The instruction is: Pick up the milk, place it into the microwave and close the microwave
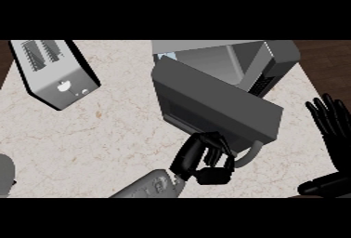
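The grey box-shaped microwave (264,62) stands at the far right of the pale, brown-veined stone counter (103,135), turned at an angle. Its flat grey door (212,104) stands partly open, swung toward the near side, so a slice of the light interior shows above the door's top edge. A small pale blue-white corner, perhaps the milk carton (163,57), peeps out at the upper left of the opening, just behind the door; too little of it shows to be sure.

The left hand (205,160), black on a grey forearm that comes up from the lower edge, lies against the lower outer edge of the door, beside the curved grey door handle (252,153). Its fingers are curled, and they touch the door; whether they close round anything cannot be told.

The right hand (334,128) shows at the right edge, fingers straight and spread upward, holding nothing, well clear of the microwave.

A silver two-slot toaster (55,72) with black sides lies at the far left of the counter, well apart from the microwave.
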